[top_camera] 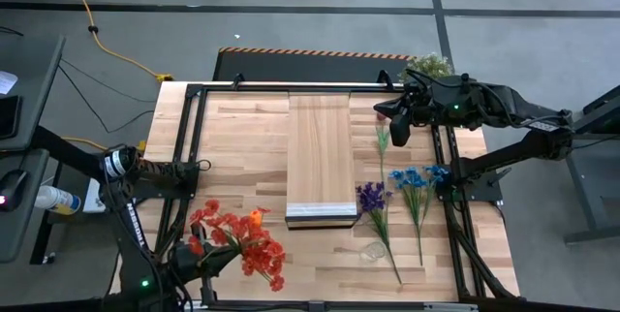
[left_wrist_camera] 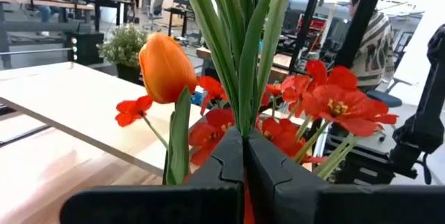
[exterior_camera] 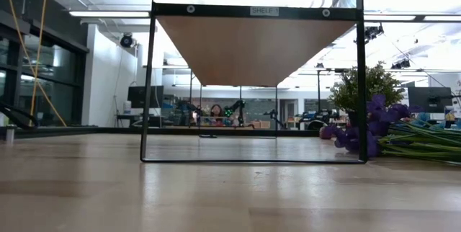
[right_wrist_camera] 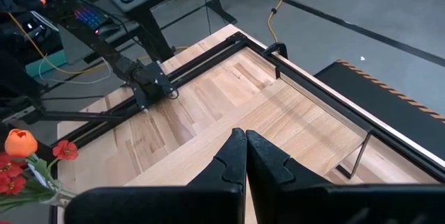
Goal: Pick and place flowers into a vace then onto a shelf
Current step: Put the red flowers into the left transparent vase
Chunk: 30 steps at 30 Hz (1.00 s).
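My left gripper [top_camera: 221,257] hangs over the table's near left corner, shut on a bunch of flowers [top_camera: 242,239] with red heads and one orange tulip head [left_wrist_camera: 165,67]. More flowers lie on the tabletop right of the shelf [top_camera: 320,157]: a purple bunch [top_camera: 371,196], a blue bunch [top_camera: 412,178] and one dark-headed stem [top_camera: 383,138]. A small clear glass thing [top_camera: 373,251], perhaps the vase, sits by their stem ends. My right gripper [top_camera: 396,128] waits shut, high over the far right, touching nothing. My left gripper pinches the bunch's green stems and leaves [left_wrist_camera: 245,113] between its two fingers, several stems together. The fingers come in level from the table's left side. Long leaves rise past the fingertips, and the red heads [left_wrist_camera: 341,102] spread just beyond them. Nothing of the bunch shows touching the table.
The shelf stands on a thin black frame [exterior_camera: 147,88] in the table's middle, its board raised well above the tabletop. A bushy potted plant [top_camera: 429,63] stands at the far right corner. Black rails [top_camera: 189,147] run along both sides. Bare wood lies between shelf and left rail.
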### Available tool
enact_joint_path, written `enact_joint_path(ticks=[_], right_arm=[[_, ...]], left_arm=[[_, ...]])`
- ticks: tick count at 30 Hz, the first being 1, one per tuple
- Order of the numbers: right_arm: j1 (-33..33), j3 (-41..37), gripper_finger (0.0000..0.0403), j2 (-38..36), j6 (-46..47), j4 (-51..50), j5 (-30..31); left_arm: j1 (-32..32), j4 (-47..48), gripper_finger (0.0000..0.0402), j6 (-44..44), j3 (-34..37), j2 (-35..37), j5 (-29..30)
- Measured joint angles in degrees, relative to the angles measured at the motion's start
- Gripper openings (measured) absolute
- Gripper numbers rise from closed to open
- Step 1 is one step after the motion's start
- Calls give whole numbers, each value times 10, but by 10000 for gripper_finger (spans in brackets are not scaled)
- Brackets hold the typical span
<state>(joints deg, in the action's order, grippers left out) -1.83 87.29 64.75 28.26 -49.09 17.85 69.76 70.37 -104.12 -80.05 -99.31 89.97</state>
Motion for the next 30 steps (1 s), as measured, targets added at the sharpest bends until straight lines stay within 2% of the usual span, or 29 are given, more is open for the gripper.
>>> enact_joint_path(ticks=[14,21,30], right_arm=[[0,0,0,0,2,0,0],[0,0,0,0,2,0,3],[0,0,0,0,2,0,14]], left_arm=[[2,-6,33,54,1,-3,-4],[5,-64,33,52,39,-9,0],[5,-79,33,69,40,-9,-2]])
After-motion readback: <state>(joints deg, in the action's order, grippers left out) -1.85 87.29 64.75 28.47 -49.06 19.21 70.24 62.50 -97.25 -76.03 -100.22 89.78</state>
